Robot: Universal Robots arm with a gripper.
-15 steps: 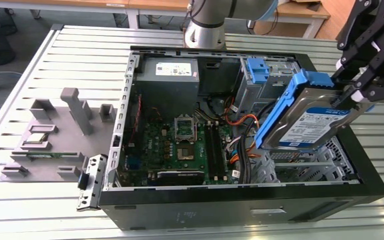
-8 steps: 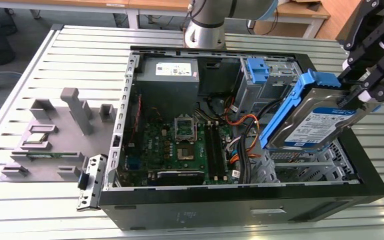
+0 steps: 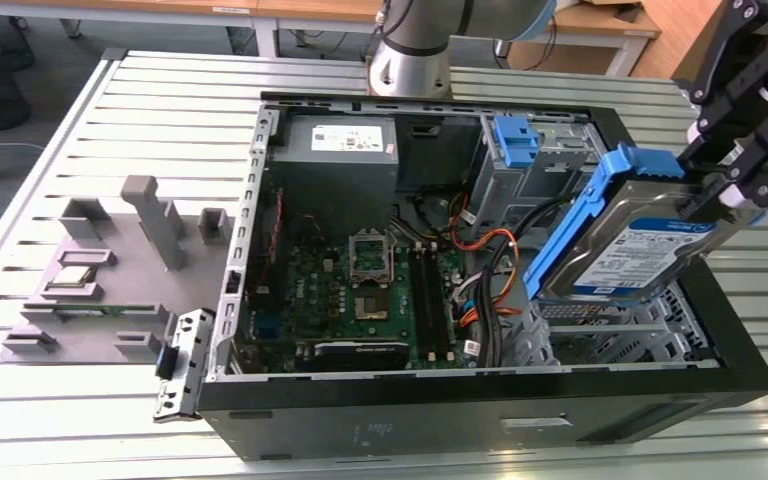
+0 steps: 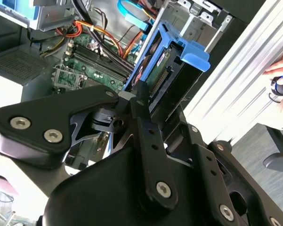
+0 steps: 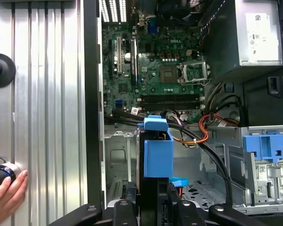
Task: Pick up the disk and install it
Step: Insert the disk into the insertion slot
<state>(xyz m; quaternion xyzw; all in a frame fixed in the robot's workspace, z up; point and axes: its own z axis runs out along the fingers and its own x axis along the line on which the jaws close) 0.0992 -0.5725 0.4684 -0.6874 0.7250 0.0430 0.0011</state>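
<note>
Gripper (image 3: 720,198) holds your flat silver blue-railed hard drive (image 3: 624,255) clamped, steeply tilted, its lower end over the grey metal drive cage (image 3: 611,335)

The drive cage (image 3: 611,335) under the tilted disk (image 3: 631,250) lies open from above. Black and orange cables (image 5: 212,141) cross the case (image 3: 491,425) just beside the cage, crowding its side toward the board (image 3: 357,290). The case's wall hems the opposite side closely. Beyond that wall, a hand (image 5: 7,195) sits over the desk (image 5: 47,94), well apart from the case.
</note>
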